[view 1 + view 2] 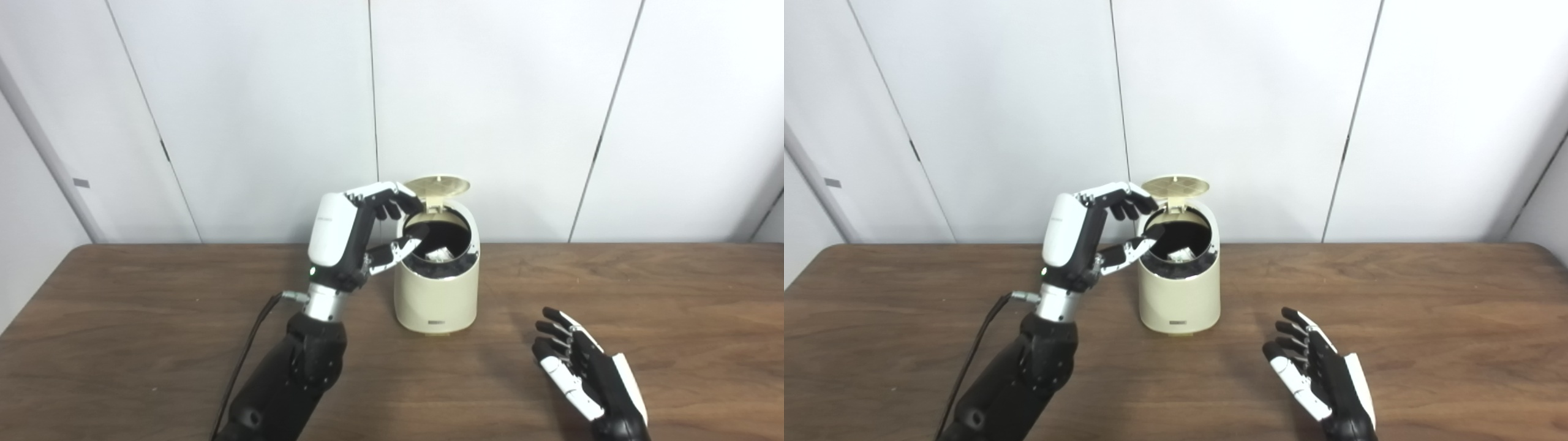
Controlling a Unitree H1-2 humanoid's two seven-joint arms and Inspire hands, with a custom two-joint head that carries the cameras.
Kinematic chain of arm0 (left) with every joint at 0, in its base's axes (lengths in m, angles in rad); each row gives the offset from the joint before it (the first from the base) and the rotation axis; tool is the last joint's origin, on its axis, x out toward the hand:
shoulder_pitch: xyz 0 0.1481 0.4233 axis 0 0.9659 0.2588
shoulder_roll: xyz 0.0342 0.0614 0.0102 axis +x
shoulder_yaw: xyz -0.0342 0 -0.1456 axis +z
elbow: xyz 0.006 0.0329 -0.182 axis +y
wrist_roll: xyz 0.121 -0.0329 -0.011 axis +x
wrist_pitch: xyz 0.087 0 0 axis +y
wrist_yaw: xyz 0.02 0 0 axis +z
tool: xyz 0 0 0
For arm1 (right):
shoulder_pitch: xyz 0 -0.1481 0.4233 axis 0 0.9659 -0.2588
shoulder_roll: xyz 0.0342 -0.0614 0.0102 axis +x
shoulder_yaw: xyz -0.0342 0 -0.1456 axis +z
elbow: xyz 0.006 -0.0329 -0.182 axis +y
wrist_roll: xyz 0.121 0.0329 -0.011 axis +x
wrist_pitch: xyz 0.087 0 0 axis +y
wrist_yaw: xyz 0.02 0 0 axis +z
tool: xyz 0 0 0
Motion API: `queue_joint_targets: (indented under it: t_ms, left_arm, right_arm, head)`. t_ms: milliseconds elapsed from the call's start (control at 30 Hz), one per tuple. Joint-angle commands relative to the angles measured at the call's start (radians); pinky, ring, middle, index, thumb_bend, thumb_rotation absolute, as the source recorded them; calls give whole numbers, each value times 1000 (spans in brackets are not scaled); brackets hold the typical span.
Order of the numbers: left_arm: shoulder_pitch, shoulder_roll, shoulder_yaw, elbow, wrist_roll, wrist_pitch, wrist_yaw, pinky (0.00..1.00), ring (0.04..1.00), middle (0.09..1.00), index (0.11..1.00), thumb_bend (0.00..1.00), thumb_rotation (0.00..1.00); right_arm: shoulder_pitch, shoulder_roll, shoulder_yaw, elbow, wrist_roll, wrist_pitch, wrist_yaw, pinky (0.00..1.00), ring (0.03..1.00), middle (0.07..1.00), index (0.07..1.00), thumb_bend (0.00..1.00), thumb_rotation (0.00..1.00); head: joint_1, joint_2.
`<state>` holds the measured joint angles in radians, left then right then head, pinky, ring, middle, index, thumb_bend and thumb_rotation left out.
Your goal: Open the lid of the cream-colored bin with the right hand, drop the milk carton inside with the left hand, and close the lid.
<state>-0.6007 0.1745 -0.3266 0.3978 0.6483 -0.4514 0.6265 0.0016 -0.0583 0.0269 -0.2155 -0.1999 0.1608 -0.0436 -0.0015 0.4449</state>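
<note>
Milk carton (439,253): small pale box visible inside the dark well of the cream-colored round plastic bin (436,297), lying low against the near wall. Reads as already dropped; too small to tell its orientation.

Thin cream disc lid (437,185) stands up and tilted back at the bin's rear rim, hinge side away from the robot. So closing it means a push from behind and above, forward and down toward the robot.

Left hand (358,236): raised beside the bin's left rim, fingers (392,197) spread and curled over the opening, thumb tip at the mouth's near-left edge. Holds nothing. Fingertips sit just beside the lid's left edge, can't tell if touching.

Right hand (582,367): low over the brown wooden table (674,294), front-right of the bin, well apart from it, palm facing inward, fingers loosely spread, empty.

Judgement: drop is done, lid closing remains. Left hand is far nearer the lid; right hand would have to travel up and across the bin's top to reach it. The left needs to clear the opening first or the lid lands on its fingers.
</note>
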Motion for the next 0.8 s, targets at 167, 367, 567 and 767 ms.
queue_joint_targets:
  t_ms: [167,367,567,767]
  left_arm:
    - [50,16,89,-171,-63,5,-52,353,443,486,490,478,0]
    - [171,-1,204,-334,-262,141,-234,329,445,513,505,476,0]
    - [281,-9,291,-424,-392,291,-362,348,421,511,548,484,0]
    - [377,46,282,-491,-490,494,-579,663,735,799,845,464,506]
  right_arm:
    - [-21,0,-6,-50,11,-7,5,663,783,813,843,560,711]
    - [-34,-6,-15,-76,20,13,7,746,835,845,872,592,751]
    - [-108,-24,-51,-62,44,4,4,774,858,863,878,551,688]
    - [-218,-77,-44,-22,-3,-25,3,750,847,866,861,554,683]
  head:
    - [1,1]
    - [-1,2]
    - [2,2]
    - [-3,2]
